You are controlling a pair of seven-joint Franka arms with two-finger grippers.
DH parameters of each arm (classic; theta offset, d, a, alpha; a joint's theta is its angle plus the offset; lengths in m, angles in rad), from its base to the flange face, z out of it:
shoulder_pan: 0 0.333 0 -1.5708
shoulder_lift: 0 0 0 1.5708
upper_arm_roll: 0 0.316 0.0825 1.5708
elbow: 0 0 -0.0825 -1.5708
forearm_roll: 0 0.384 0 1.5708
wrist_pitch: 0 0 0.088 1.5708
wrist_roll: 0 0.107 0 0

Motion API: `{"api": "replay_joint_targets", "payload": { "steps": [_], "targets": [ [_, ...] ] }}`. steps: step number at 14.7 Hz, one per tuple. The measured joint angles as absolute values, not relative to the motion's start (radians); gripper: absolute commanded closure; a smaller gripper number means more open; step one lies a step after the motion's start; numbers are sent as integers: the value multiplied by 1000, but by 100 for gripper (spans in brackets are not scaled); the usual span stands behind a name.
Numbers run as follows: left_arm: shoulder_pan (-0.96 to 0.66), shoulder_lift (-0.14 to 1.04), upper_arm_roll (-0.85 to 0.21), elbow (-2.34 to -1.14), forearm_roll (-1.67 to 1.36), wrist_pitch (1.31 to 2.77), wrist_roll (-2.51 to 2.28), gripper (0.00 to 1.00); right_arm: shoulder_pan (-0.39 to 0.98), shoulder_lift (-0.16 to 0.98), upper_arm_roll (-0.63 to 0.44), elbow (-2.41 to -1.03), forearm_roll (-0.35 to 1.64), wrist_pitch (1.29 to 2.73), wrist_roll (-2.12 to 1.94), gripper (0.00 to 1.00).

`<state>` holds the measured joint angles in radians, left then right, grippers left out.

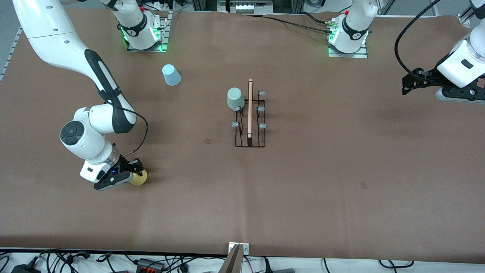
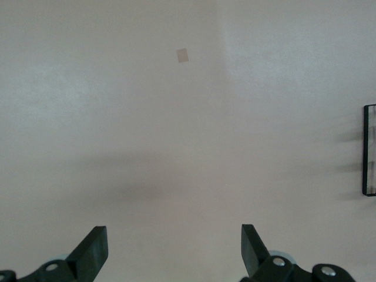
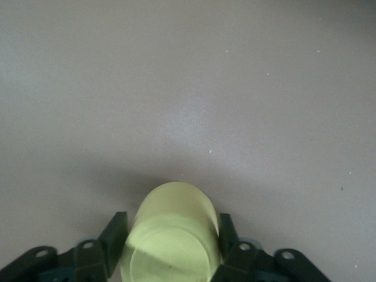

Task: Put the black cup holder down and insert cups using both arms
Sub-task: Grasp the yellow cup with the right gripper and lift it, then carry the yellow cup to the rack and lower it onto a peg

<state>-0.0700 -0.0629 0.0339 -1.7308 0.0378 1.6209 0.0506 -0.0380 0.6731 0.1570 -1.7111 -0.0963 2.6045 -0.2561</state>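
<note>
The black cup holder (image 1: pixel 250 113) stands at the table's middle, wooden rod on top. The pale green cup (image 1: pixel 235 98) sits upside down on one of its pegs, on the side toward the right arm's end. The light blue cup (image 1: pixel 171 74) stands upside down near the right arm's base. My right gripper (image 1: pixel 133 177) is low at the table toward the right arm's end, closing on the yellow cup (image 1: pixel 138 178), which is between its fingers (image 3: pixel 111 238). My left gripper (image 1: pixel 406 86) waits open and empty above the left arm's end (image 2: pixel 173 249). The holder's edge (image 2: pixel 369 150) shows there.
The brown table cover (image 1: pixel 322 170) bears two small darker patches (image 1: pixel 208 140) (image 1: pixel 363 185). A metal bracket (image 1: pixel 237 256) and cables lie along the front edge. The arm bases (image 1: pixel 144 34) (image 1: pixel 348 38) stand at the top.
</note>
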Motion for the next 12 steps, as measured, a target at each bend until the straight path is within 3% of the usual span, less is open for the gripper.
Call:
{"api": "replay_joint_targets", "payload": {
  "steps": [2,5,10,12],
  "targets": [
    [-70,-63,34,-1731,38,1621,51,0,-37,673,157,-1711,-96,2604,-256,86],
    [-70,-62,34,-1730,38,1621,51,0,-22,642,162,-1690,-95,2552,-231,86],
    [-70,-62,34,-1730,38,1620,51,0,141,423,174,-1671,-91,2244,184,86],
    [-70,-62,35,-1730,38,1620,51,0,233,370,180,-1678,-89,2199,417,86]
  ]
}}
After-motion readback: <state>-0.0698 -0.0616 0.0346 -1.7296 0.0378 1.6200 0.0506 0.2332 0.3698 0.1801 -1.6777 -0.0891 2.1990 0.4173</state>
